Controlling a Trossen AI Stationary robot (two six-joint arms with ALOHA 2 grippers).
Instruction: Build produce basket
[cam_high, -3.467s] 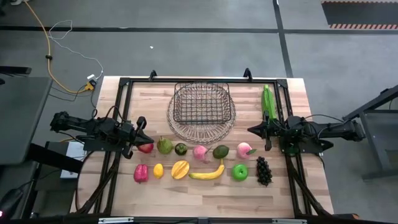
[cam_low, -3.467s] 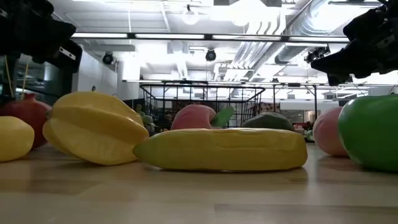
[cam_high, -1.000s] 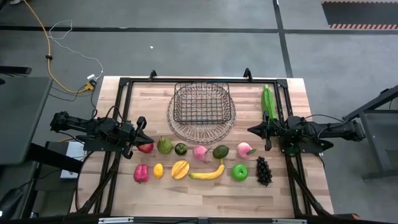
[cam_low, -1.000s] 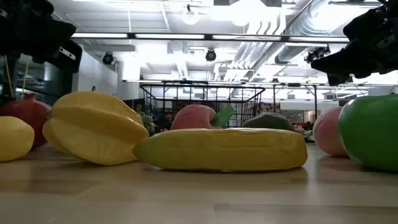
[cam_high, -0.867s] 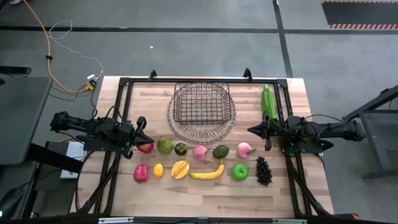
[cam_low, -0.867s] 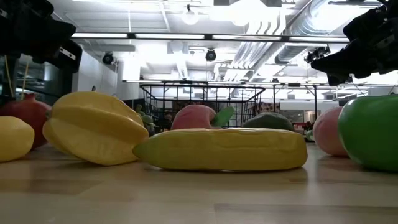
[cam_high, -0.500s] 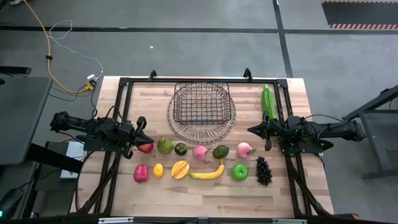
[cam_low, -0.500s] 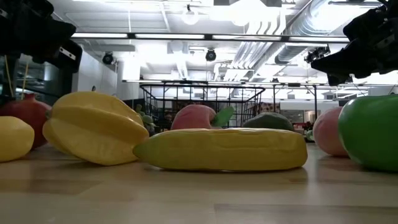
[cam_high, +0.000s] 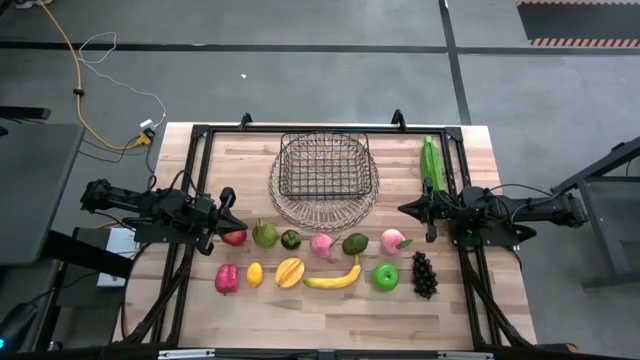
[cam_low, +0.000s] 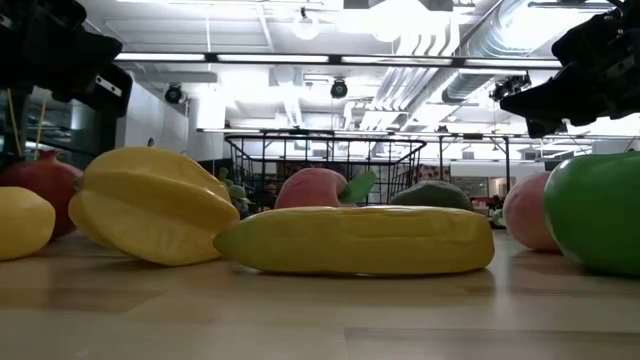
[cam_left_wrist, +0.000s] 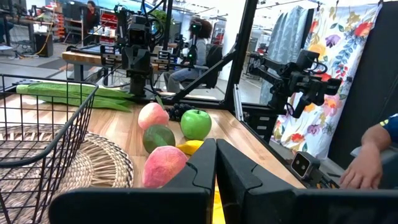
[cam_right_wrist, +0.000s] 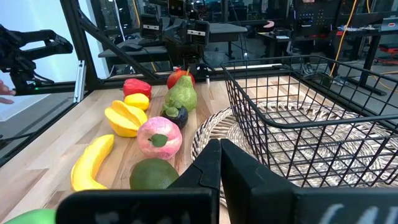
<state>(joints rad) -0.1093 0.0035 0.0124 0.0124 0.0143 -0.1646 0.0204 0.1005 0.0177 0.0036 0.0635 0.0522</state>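
Note:
The dark wire basket (cam_high: 323, 178) sits on a paler round woven part at the table's far middle. The produce lies in two rows near of it: a red fruit (cam_high: 233, 237), pear, peaches (cam_high: 321, 244), avocado (cam_high: 355, 243), red pepper (cam_high: 226, 277), lemon, starfruit (cam_high: 289, 272), banana (cam_high: 335, 279), green apple (cam_high: 385, 276) and grapes (cam_high: 424, 274). The long green husk (cam_high: 431, 163) lies at the far right. My left gripper (cam_high: 238, 222) hangs shut above the rows' left end. My right gripper (cam_high: 403, 210) hangs shut right of the basket. Both fingertip pairs (cam_left_wrist: 216, 163) (cam_right_wrist: 219, 163) are closed together.
A black frame borders the table's left, right and far edges (cam_high: 200, 135). Bare wood lies along the near edge (cam_high: 330, 320). A person's hand (cam_left_wrist: 364, 168) shows beyond the table in the left wrist view. In the low view the banana (cam_low: 360, 240) and starfruit (cam_low: 150, 205) fill the foreground.

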